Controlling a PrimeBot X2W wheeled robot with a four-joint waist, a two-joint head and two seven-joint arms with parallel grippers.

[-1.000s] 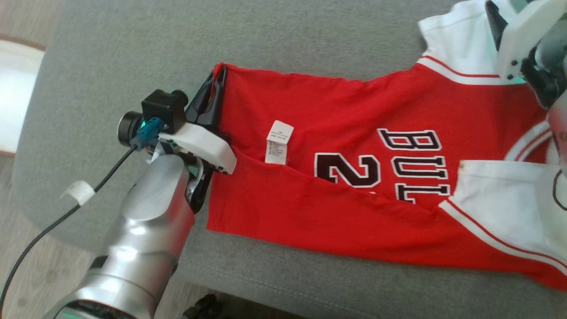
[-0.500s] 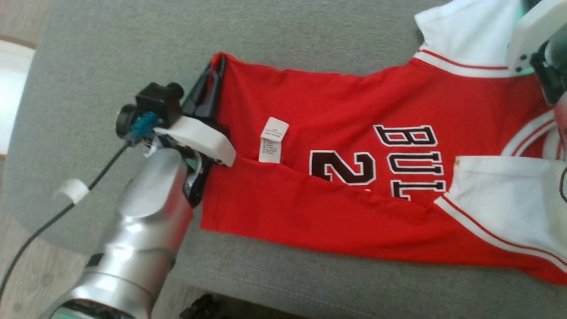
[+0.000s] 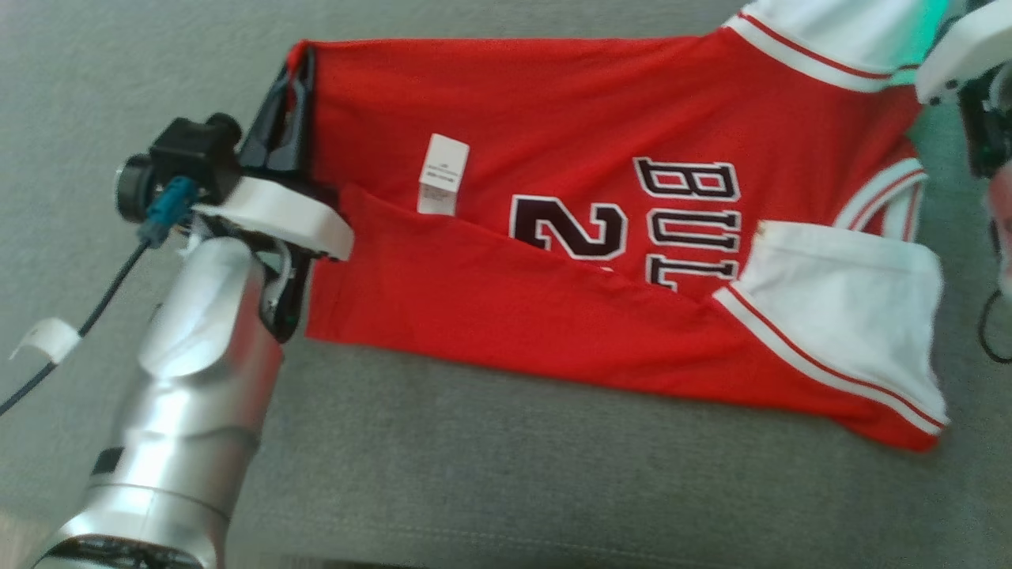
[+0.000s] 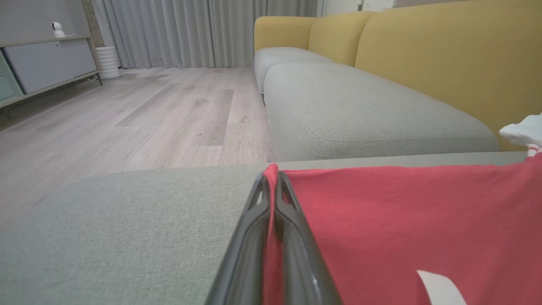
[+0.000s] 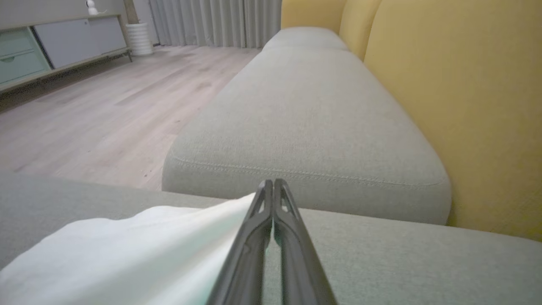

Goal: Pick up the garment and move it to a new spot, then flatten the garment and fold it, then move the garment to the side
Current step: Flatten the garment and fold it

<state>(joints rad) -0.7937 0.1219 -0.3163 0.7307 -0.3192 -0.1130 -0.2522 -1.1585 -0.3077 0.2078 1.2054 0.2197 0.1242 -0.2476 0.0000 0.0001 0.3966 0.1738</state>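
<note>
head: steep down, close | wrists: low, level, close | shared: garment (image 3: 553,103), cushion (image 3: 506,490)

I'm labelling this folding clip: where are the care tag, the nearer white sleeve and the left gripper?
care tag (image 3: 443,174), head view, middle of the tag.
nearer white sleeve (image 3: 846,308), head view, centre of its white panel.
left gripper (image 4: 271,180), left wrist view, between the fingertips pinching the shirt (image 4: 402,220).

Left gripper (image 4: 271,181) with both dark fingers pinched on the corner of a red garment (image 4: 402,220), cloth spreading right over a grey cushion (image 4: 127,237), white label (image 4: 440,288) at the bottom edge, yellow sofa back (image 4: 444,55) behind, wood floor (image 4: 127,118), grey curtains (image 4: 190,29) beyond
</note>
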